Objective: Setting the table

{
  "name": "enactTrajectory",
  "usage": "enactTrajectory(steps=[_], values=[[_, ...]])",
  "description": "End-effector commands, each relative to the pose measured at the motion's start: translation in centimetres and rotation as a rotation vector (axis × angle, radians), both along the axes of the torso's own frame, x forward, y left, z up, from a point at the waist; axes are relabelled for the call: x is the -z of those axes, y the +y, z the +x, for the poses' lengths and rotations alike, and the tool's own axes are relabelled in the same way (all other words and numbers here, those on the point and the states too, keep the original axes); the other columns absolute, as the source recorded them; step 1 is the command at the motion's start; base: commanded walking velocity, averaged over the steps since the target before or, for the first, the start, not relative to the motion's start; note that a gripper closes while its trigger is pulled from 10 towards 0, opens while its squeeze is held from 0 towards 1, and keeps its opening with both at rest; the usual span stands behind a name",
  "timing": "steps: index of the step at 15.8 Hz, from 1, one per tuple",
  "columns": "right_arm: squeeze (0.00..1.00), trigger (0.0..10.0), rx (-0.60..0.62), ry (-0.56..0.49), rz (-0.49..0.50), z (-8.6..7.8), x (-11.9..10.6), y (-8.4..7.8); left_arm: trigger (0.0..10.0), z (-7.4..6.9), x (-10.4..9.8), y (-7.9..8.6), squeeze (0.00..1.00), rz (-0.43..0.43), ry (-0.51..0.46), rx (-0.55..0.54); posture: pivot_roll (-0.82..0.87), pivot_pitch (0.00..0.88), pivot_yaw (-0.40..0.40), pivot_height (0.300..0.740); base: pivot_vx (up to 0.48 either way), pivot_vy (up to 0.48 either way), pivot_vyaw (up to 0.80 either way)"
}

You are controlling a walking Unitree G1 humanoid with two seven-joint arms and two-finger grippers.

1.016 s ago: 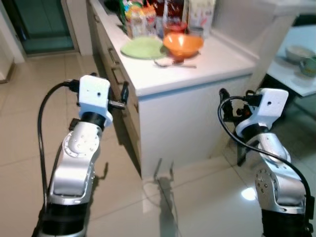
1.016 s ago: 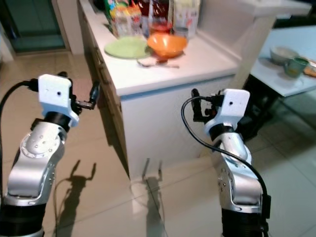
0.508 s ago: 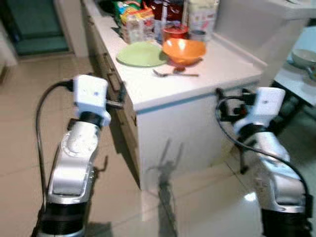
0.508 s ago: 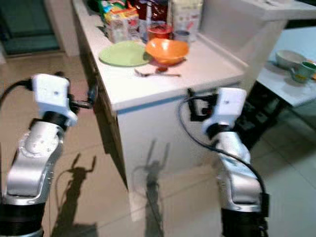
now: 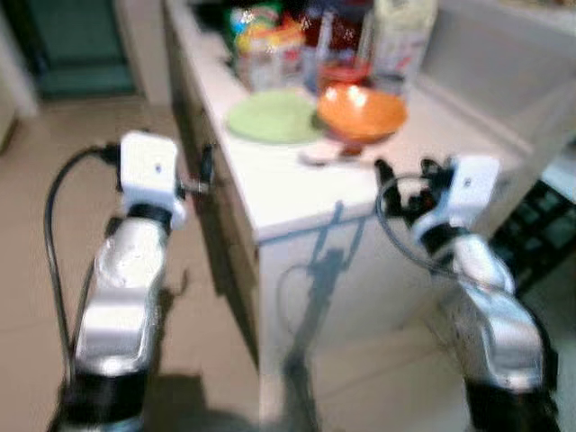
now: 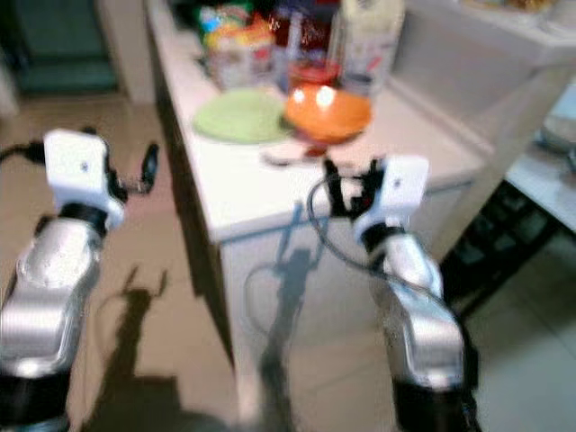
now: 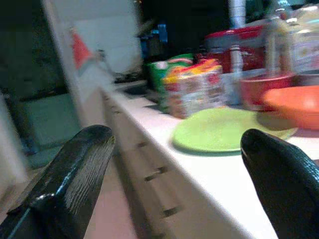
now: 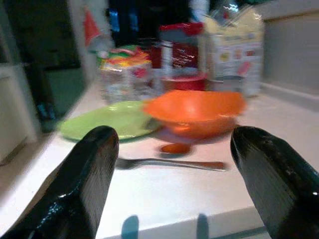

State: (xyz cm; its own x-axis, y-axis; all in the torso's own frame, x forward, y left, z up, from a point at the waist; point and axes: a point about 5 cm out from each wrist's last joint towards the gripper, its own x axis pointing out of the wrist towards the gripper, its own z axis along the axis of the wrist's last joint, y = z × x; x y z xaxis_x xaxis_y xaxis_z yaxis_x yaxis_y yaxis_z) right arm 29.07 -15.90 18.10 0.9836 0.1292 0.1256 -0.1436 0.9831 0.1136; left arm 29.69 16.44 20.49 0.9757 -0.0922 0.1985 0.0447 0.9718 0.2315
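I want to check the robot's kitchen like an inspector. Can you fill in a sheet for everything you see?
Surface: white counter, mostly bare at the near end.
Job's things: green plate, orange bowl, fork before the bowl.
Clutter: packets, red tub, carton at the back.
End effectors: left end effector open, right end effector open, both empty.
Cables: black cable on left arm.
Surroundings: tiled floor.
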Motion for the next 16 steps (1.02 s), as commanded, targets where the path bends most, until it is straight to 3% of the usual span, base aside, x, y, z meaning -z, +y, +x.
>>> enactTrajectory(steps=[1,11,14,16], values=[[0.0,10.0,-0.01,-0.026,0.007,0.1,-0.7,0.3,10.0,0.0,-0.5,0.4,0.0,0.009,-0.013,-0.005,0.01,0.0,-0.036,0.74,0.446,0.0,0.0],[0.0,10.0,-0.082,-0.077,0.012,-0.9,-0.9,1.4,10.0,0.0,-0.6,0.2,0.0,0.002,-0.016,0.029,0.01,0.0,-0.034,0.74,0.436,0.0,0.0],[0.0,10.0,-0.132,-0.12,0.041,-1.4,-1.6,1.9,10.0,0.3,-0.8,0.7,0.0,-0.071,-0.01,0.017,0.01,0.0,-0.031,0.74,0.0,0.0,0.0],[0.0,10.0,-0.212,-0.123,0.031,-1.8,-1.8,2.2,10.0,1.6,-0.7,2.1,0.0,-0.115,0.035,-0.013,0.01,0.0,-0.028,0.74,0.0,0.0,0.0]])
